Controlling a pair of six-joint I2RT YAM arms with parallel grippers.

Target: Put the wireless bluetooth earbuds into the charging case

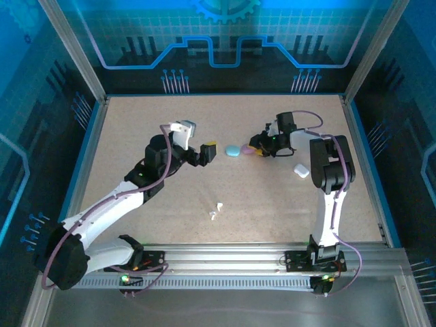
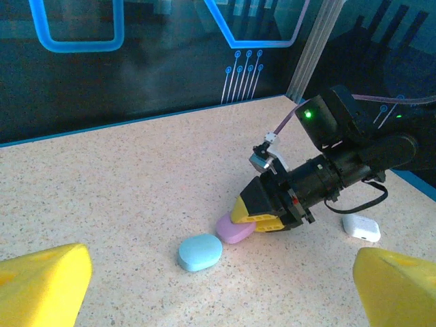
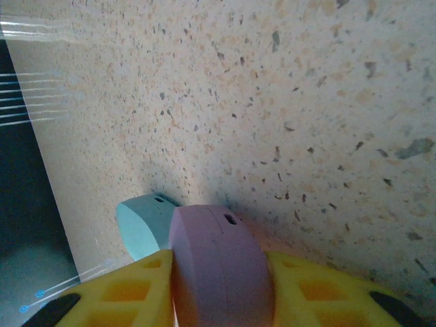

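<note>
Nearest me, two tiny white earbuds (image 1: 212, 215) lie loose on the table (image 1: 136, 122), well apart from any case. Further out, my left gripper (image 1: 206, 152) hovers with its fingers spread wide, holding nothing. Beyond it, my right gripper (image 2: 255, 216) starts to let go of the pink-purple case (image 2: 235, 229), just beside the blue case (image 2: 200, 251). I judge this the case-releasing step; next the right gripper backs away

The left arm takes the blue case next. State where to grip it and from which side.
Come down from above and pinch the light blue case across its long sides, mid-length. It lies flat, a low oval; the pink-purple case in the right gripper crowds one end.
</note>
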